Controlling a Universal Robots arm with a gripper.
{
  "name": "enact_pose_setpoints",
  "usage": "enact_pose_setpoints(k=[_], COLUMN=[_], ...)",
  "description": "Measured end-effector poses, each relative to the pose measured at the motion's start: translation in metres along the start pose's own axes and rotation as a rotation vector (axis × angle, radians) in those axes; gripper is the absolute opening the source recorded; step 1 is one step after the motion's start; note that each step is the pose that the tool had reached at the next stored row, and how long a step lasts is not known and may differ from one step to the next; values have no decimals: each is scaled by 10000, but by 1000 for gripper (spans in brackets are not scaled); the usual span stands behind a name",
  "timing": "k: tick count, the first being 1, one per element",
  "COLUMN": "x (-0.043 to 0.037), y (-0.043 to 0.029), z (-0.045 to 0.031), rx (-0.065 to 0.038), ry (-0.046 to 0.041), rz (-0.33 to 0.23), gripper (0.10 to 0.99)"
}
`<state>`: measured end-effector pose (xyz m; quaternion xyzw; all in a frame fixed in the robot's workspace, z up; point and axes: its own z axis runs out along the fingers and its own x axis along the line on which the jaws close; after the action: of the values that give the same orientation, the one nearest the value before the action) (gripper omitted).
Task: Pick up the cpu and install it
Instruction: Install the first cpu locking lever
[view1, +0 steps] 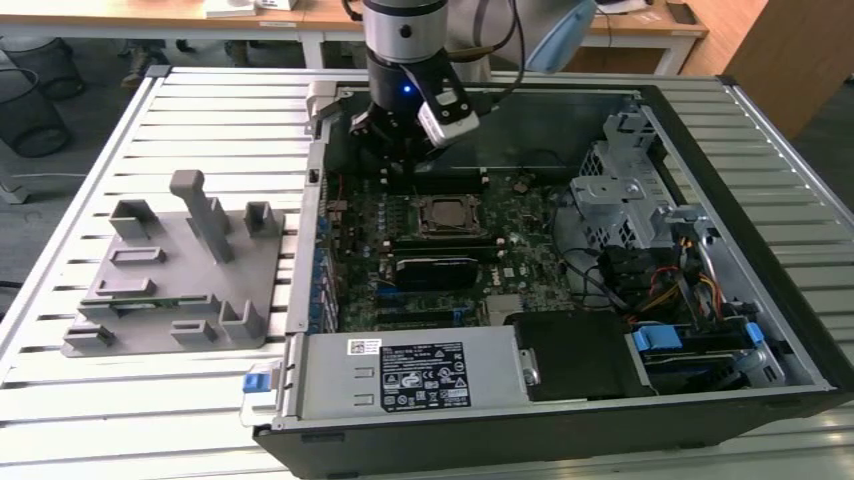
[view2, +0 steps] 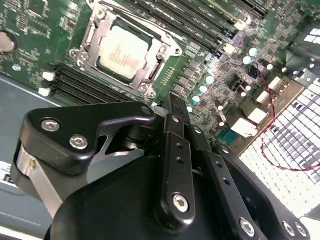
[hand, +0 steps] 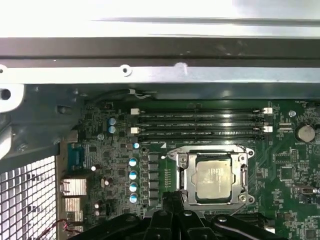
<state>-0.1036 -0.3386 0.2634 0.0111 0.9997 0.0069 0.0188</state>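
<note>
The cpu (view1: 441, 216), a flat square chip with a silver-white top, lies inside the metal-framed socket on the green motherboard (view1: 521, 240) of the open computer case. Both wrist views show it seated there, in the second wrist view (view2: 122, 50) and in the first wrist view (hand: 214, 178). My gripper (view1: 400, 172) hangs above the board, just past the socket's far edge and apart from the chip. Its black fingers (view2: 171, 107) stand together with nothing between them; they also appear in the first wrist view (hand: 172, 202).
A grey plastic fixture (view1: 174, 270) with upright blocks sits on the slatted table at the exterior view's left. Inside the case are a power supply (view1: 414, 375), a metal drive cage (view1: 627, 190) and cables (view1: 667, 290). Memory slots (hand: 200, 122) run beside the socket.
</note>
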Motion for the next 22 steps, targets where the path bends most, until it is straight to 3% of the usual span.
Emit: enact_pose_setpoints(k=[4,15,22], x=[45,137,149], y=[17,152,249], z=[8,38,59], rx=[0,0,-1], ry=[-6,-15,-16], rz=[-2,-6,-18], gripper=[106,106,106])
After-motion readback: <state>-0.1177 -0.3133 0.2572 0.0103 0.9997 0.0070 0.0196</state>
